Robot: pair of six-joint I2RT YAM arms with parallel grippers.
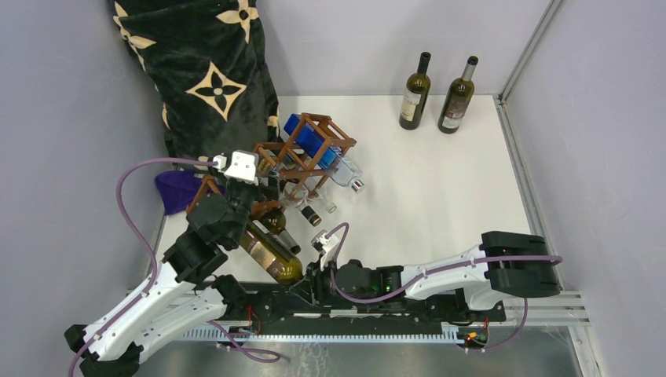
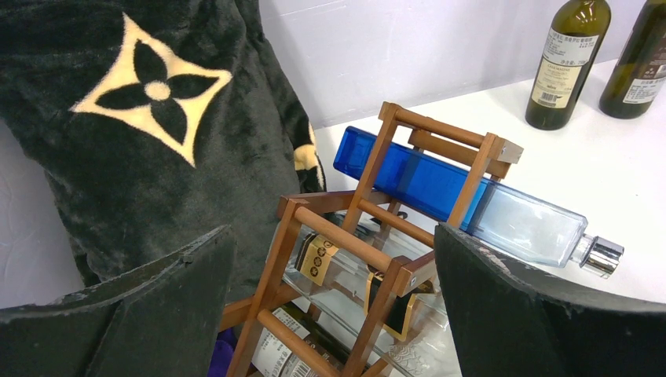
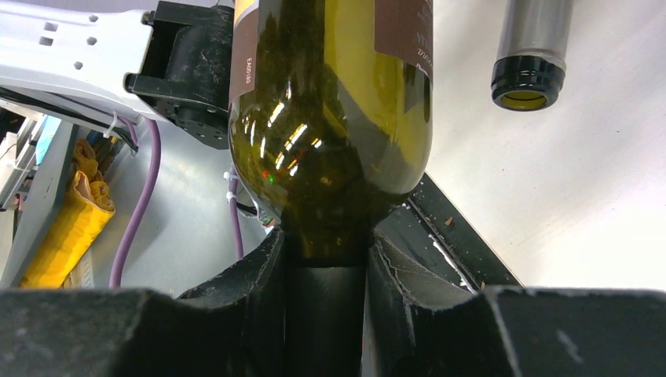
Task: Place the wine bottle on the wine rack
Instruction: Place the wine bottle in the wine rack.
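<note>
Green glass wine bottle point(image 3: 330, 118): lies slanted, neck clamped tight in the right gripper point(image 3: 326, 275), base end toward the rack; contact with it I cannot tell.
Left gripper point(image 2: 334, 267): fingers spread wide, holding nothing, close before the rack.
Wine rack point(image 2: 377, 228): reddish-brown wood, carries a blue-and-clear bottle point(image 2: 463, 196).
Table point(image 1: 440, 196): white; left dark bottle point(image 1: 414, 93) and right dark bottle point(image 1: 457, 96) stand upright at the far edge.

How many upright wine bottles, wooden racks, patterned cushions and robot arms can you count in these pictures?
upright wine bottles: 2
wine rack: 1
patterned cushion: 1
robot arms: 2
Total: 6
</note>
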